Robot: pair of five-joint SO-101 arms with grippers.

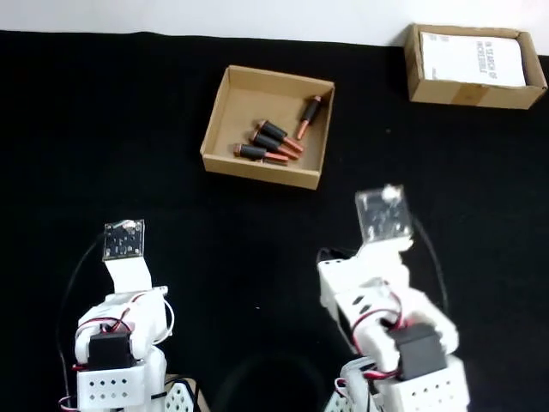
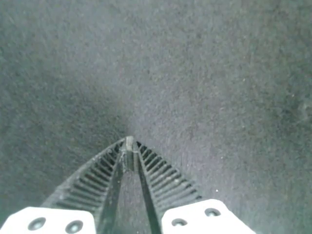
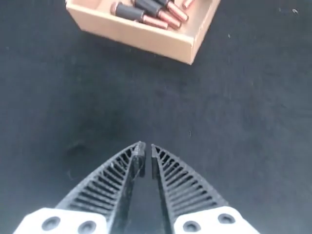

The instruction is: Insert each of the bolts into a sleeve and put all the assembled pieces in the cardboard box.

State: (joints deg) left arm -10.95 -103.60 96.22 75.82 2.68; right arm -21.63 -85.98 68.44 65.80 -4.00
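Right gripper and left gripper are both pinched closed, empty. Four assembled pieces lie in the cardboard box, at eleven o'clock from the nearer right gripper.

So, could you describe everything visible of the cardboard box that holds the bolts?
The box is a shallow, lidless tray of plain brown cardboard, set slightly askew. It sits flat on the black table, upper middle of the high view. Inside lie four pieces, each a black sleeve with a copper bolt end: three side by side, one apart by the right wall. Nothing else touches it.
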